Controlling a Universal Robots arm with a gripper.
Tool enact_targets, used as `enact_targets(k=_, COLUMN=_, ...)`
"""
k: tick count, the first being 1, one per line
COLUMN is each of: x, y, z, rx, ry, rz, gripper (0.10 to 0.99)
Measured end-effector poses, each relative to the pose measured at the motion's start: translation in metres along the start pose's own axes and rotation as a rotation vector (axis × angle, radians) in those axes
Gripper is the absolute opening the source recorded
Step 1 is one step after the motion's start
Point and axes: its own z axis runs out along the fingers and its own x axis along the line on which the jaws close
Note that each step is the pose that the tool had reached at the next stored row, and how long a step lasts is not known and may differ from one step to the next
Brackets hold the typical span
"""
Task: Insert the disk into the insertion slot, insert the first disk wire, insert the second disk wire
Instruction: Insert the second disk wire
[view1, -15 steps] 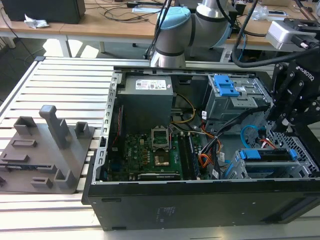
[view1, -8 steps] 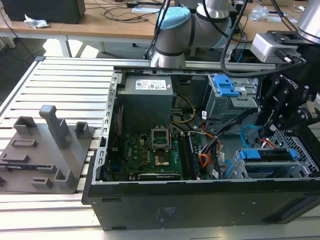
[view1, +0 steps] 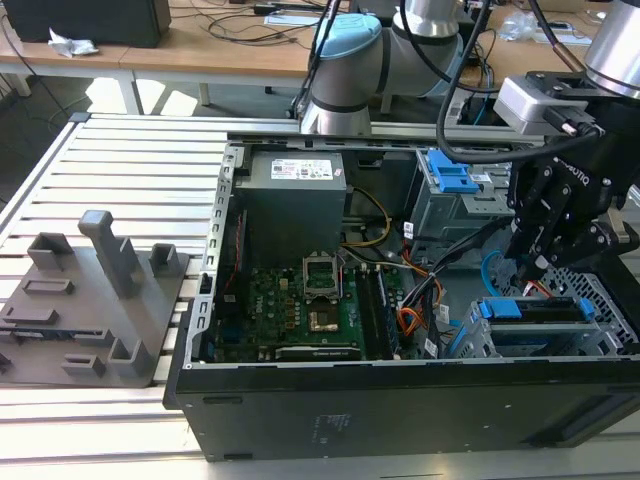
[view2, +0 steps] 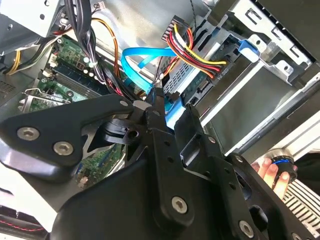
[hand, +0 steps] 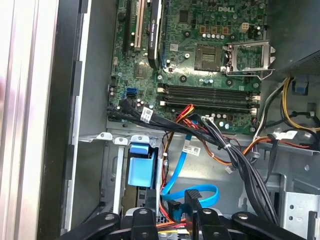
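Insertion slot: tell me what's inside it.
The insertion slot holds the disk, its blue carrier edge showing in the exterior view. The gripper hovers at its rear; the disk's label and connectors are covered.

An open black computer case (view1: 400, 410) is seen on the slatted worktop (view1: 130, 170), near its middle. A grey fixture block (view1: 95, 300) is set toward one edge, apart from it.

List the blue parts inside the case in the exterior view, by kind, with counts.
Latch: 1
Disk carrier: 1
Cable: 1
Total: 3
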Motion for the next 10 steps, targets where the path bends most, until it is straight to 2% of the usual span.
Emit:
enact_targets(k=4, x=0.0000, y=0.0000, z=0.0000, rx=0.000, ry=0.0004, rz=0.000, gripper=0.345)
enact_targets(k=7, x=-0.0001, y=0.0000, z=0.0000, rx=0.000, ry=0.0009, rz=0.000, gripper=0.165)
enact_targets(k=10, x=0.0000, y=0.0000, z=0.0000, rx=0.000, ry=0.0013, rz=0.000, gripper=0.161)
